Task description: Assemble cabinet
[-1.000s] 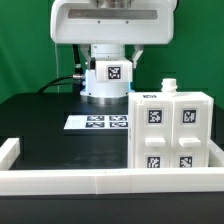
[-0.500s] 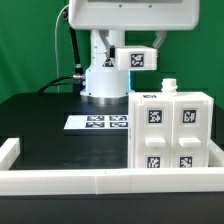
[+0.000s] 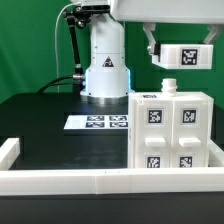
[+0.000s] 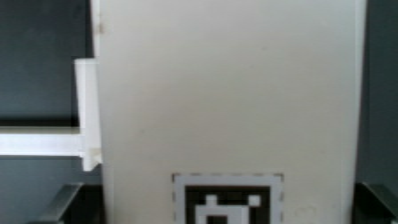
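Note:
The cabinet [image 3: 172, 128] is a tall white box with two tall fronts with two tags each, standing at the exterior view's right against the front rail. A small white knob [image 3: 168, 86] sticks up from its top. My gripper [image 3: 178, 62] hangs in the air just above the cabinet, apart from it, the tagged white block it holds facing the camera. In the wrist view the held block fills the middle as a long white face with a tag. My gripper [image 4: 222, 205] is closed on the block there, with one dark fingertip [image 4: 54, 205] at each side.
The marker board [image 3: 97, 122] lies flat on the black table, left of the cabinet. A white border rail [image 3: 60, 180] runs along the front edge with a raised end at the left. The arm's white base [image 3: 105, 70] stands behind.
The arm has swung from over the marker board toward the exterior view's right and risen; the gripper now hangs above the cabinet. The cabinet has not moved.

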`<state>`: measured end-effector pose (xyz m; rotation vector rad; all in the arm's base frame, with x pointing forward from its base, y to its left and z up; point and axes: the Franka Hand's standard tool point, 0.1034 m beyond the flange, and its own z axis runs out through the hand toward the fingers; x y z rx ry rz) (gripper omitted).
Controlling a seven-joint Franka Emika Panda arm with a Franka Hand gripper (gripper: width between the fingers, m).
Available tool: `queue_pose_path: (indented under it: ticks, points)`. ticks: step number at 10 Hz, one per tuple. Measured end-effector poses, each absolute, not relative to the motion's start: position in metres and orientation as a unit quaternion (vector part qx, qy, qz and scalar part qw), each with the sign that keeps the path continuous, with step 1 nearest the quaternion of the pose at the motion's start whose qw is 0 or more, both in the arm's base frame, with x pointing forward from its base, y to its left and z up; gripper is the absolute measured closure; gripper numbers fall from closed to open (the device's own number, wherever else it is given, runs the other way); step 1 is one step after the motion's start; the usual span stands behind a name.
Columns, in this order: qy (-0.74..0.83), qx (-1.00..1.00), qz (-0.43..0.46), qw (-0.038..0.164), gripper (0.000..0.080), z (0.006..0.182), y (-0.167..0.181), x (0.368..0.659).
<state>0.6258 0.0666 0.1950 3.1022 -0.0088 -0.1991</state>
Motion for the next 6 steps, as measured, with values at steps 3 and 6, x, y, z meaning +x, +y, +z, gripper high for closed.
queue_pose_path:
  ticks: [3,6]
  points:
    - [-0.001,0.998,-0.059,0.016,0.0238,0.183,0.065,0.618]
    - [-0.001,0.998,-0.062,0.016,0.0238,0.172,0.064,0.606]
